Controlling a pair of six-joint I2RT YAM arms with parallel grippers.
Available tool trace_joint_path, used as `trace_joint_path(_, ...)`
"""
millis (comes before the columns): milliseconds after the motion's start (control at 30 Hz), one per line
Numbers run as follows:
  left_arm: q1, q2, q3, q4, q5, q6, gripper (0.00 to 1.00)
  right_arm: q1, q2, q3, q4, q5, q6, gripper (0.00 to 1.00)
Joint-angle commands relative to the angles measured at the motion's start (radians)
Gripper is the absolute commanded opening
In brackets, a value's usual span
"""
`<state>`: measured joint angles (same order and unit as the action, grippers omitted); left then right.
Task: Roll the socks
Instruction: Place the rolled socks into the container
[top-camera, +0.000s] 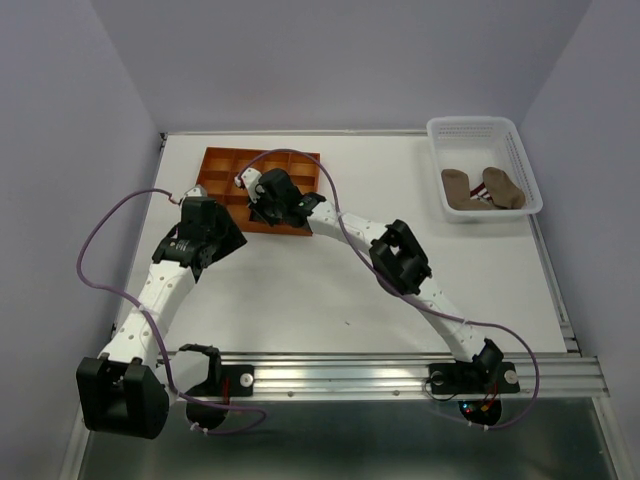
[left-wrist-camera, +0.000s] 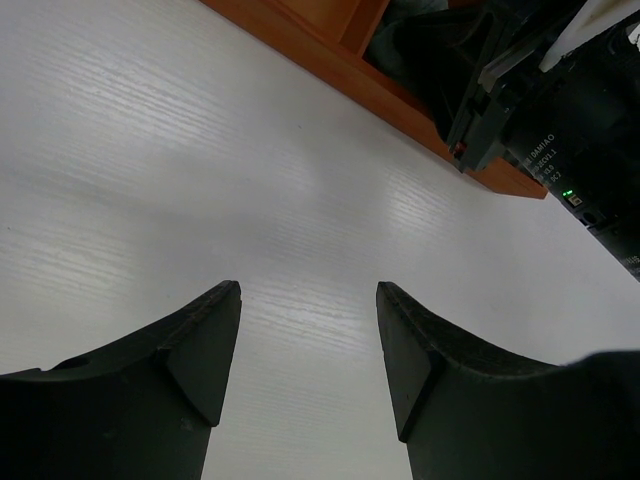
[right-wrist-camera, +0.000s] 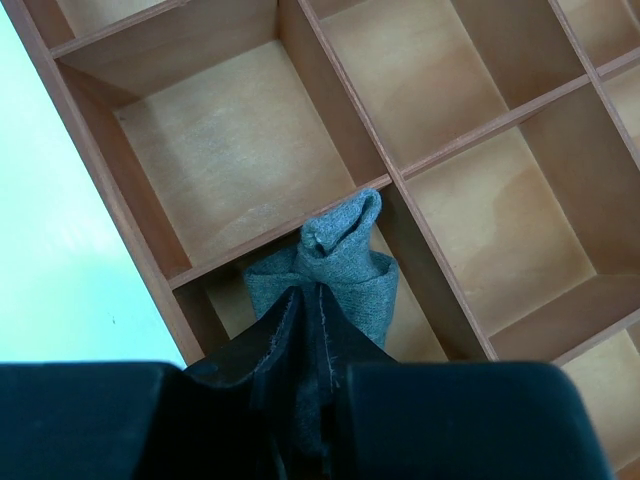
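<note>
My right gripper (right-wrist-camera: 310, 290) is shut on a bundled grey sock (right-wrist-camera: 345, 270), which hangs over a near-edge compartment of the orange wooden tray (right-wrist-camera: 340, 110). Seen from above, that gripper (top-camera: 260, 203) hovers over the tray (top-camera: 225, 165) at the table's back left. My left gripper (left-wrist-camera: 308, 290) is open with only bare white table between its fingers, just in front of the tray's edge (left-wrist-camera: 380, 85). From the top, the left gripper (top-camera: 225, 238) sits close beside the tray's near-left corner. Two tan-brown socks (top-camera: 462, 187) lie in the white basket, one with a striped part (top-camera: 497, 183).
The white plastic basket (top-camera: 470, 125) stands at the back right corner. The tray's other compartments in the right wrist view hold nothing. The right arm's black wrist (left-wrist-camera: 540, 110) looms close to the left gripper. A metal rail (top-camera: 400, 372) runs along the near edge.
</note>
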<state>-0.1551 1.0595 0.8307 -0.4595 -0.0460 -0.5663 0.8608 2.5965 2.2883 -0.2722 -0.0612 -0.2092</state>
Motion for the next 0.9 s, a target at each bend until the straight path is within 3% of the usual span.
trace_joint_path(0, 0.006, 0.0, -0.008, 0.024, 0.012, 0.0, 0.67, 0.006, 0.039, 0.017, -0.015, 0.003, -0.004, 0.15)
trace_joint_path(233, 0.006, -0.006, -0.004, 0.027, 0.012, 0.002, 0.67, 0.006, -0.067, 0.054, 0.01, 0.012, 0.027, 0.18)
trace_joint_path(433, 0.006, -0.006, -0.001, 0.025, 0.014, 0.003, 0.67, 0.006, -0.205, -0.042, 0.137, 0.008, 0.059, 0.18)
trace_joint_path(533, 0.006, -0.006, 0.002, 0.03, 0.015, 0.005, 0.67, 0.006, -0.207, -0.084, 0.174, 0.044, 0.067, 0.18)
trace_joint_path(867, 0.005, 0.0, 0.002, 0.032, 0.02, 0.011, 0.67, 0.006, -0.095, 0.013, 0.177, 0.09, 0.088, 0.17)
